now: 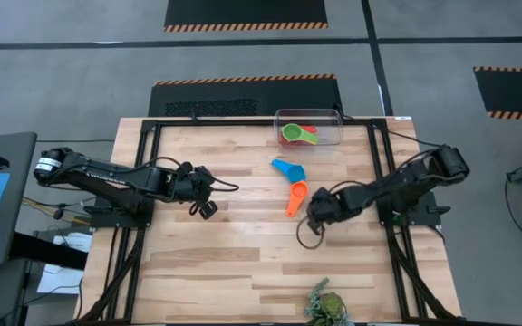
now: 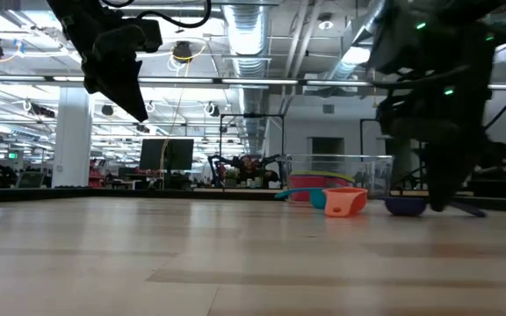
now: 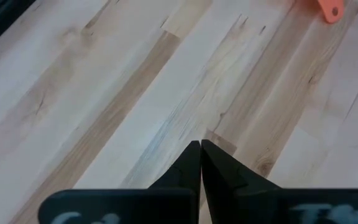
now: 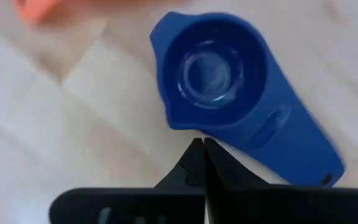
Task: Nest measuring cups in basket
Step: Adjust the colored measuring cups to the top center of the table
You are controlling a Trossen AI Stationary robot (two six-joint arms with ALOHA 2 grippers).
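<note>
From overhead I see the right tool (image 1: 318, 210) low over the bench (image 1: 243, 254), just right of centre, its fingers pressed fully together with nothing between them. Its wrist camera shows the dark blue cup (image 4: 229, 87) lying on the wood just past the fingertips (image 4: 199, 163), bowl up, handle stretching away from the bowl; the tips sit right beside the rim, and I cannot tell whether they touch it. In the low view that dark blue cup (image 2: 405, 204) rests on the wood beneath the right arm.

The orange cup (image 1: 295, 198) lies at about 10 o'clock from the right tool, close by, and the light blue cup (image 1: 289, 169) sits just beyond it toward 12 o'clock. The basket (image 1: 309, 128) stands at the bench's far edge, at 12 o'clock from these cups, holding a green cup (image 1: 298, 134) on top with red showing under it.

The left tool (image 1: 208, 205) hangs above the bench's left half, at 9 o'clock from the orange cup and well apart from it, fingers (image 3: 191, 165) closed tight on nothing. A leafy green plant (image 1: 326, 306) sits at the near edge, at 6 o'clock.
</note>
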